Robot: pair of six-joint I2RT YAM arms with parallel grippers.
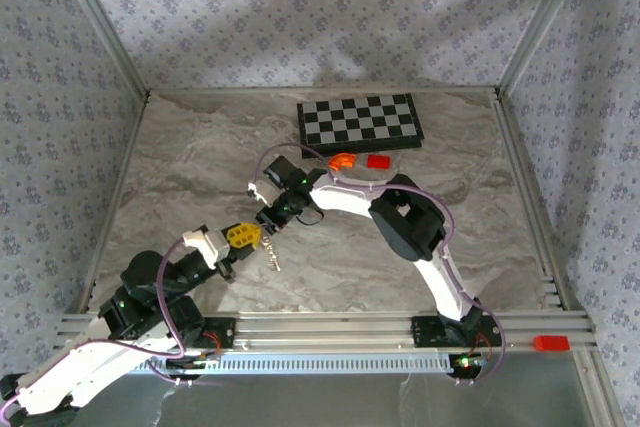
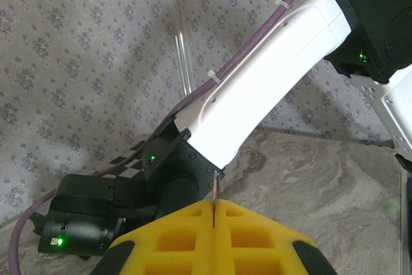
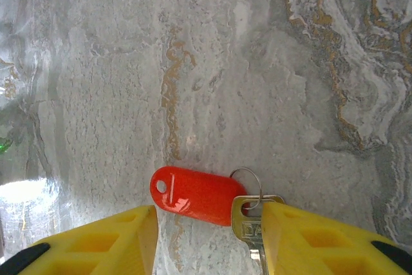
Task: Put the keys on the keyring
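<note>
My left claw (image 2: pixel 214 214) is clamped shut on a thin metal sliver (image 2: pixel 214 195); my right claw (image 3: pixel 209 214) stands open astride the keys (image 3: pixel 193 196), on the bench (image 3: pixel 193 62) well this side of the chessboard (image 1: pixel 360 122)

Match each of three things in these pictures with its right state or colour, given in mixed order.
1. left gripper
2. red key tag
3. chessboard

A. black and white squares
B. in the gap of the open right gripper
C. shut on a thin metal piece

Pairs: 1-C, 2-B, 3-A
</note>
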